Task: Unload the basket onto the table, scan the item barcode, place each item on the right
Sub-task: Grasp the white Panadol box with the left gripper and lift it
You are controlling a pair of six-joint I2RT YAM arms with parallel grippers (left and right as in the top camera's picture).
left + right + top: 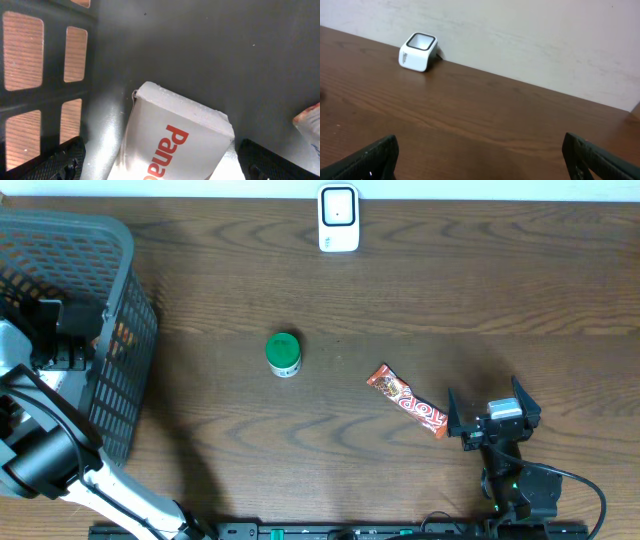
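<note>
left gripper (165,162): fingers wide, above white cardboard box with red lettering (175,145) on grey plastic mesh basket (122,272) floor | right gripper (486,395): fingers wide, empty, beside red candy-bar wrapper (407,400) | white scanner (338,218): far table edge

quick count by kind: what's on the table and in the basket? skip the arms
Scanner: 1
Basket: 1
Green-lidded tub: 1
Red-wrapped snack bar: 1
White box with red lettering, in the basket: 1
Pale packet, cut off at the left wrist view's edge, in the basket: 1
Total: 6
</note>
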